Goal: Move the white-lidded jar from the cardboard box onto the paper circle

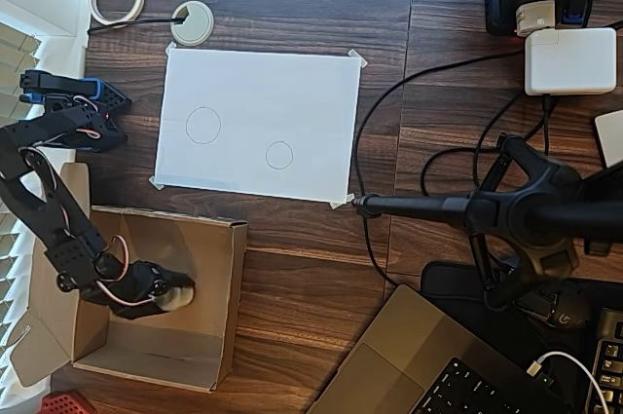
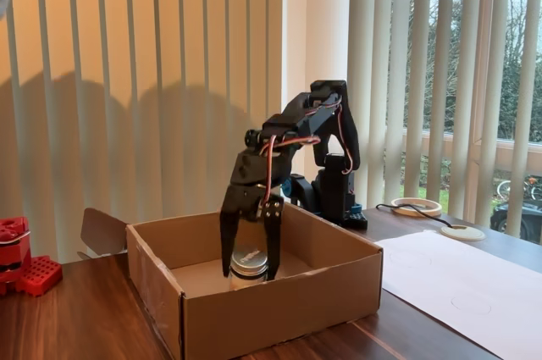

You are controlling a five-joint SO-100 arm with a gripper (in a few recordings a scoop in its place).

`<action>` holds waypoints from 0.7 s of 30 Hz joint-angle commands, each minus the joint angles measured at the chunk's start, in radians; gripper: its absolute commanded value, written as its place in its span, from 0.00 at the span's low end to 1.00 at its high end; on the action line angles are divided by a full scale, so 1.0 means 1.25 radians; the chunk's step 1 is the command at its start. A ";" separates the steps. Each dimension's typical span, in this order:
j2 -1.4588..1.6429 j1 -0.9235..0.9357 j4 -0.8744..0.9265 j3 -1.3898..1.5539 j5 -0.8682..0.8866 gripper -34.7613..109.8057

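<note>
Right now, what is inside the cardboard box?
The cardboard box holds the white-lidded jar, with the gripper reaching down around it. The box's front wall hides the jar's base, so whether it sits on the floor is unclear.

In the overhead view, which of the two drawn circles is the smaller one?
The circle on the right, nearer the sheet's bottom edge. The circle on the left is clearly larger.

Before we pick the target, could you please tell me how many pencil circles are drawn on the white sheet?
2. The larger circle sits toward the sheet's left side in the overhead view; the smaller paper circle lies lower and nearer the middle. Neither is covered.
</note>
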 commanded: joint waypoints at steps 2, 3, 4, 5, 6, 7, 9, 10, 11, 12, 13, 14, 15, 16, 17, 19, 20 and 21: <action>0.218 -0.010 0.021 0.025 -0.012 0.28; 0.232 -0.013 0.032 0.033 -0.013 0.28; 0.244 -0.017 0.036 0.045 -0.016 0.28; 0.255 -0.021 0.038 0.055 -0.017 0.28; 0.266 -0.025 0.043 0.058 -0.018 0.28; 0.279 -0.029 0.048 0.059 -0.018 0.28; 0.308 -0.047 0.050 0.060 -0.018 0.28; 0.324 -0.061 0.052 0.060 -0.010 0.28; 0.339 -0.079 0.052 0.060 0.001 0.28; 0.352 -0.099 0.052 0.059 0.012 0.28; 0.363 -0.119 0.052 0.058 0.023 0.28; 0.376 -0.141 0.052 0.056 0.032 0.28; 0.387 -0.163 0.053 0.056 0.040 0.28; 0.396 -0.187 0.056 0.058 0.049 0.28; 0.407 -0.210 0.060 0.060 0.060 0.28; 0.432 -0.261 0.063 0.072 0.083 0.28; 0.444 -0.286 0.063 0.079 0.092 0.28; 0.455 -0.309 0.063 0.083 0.099 0.28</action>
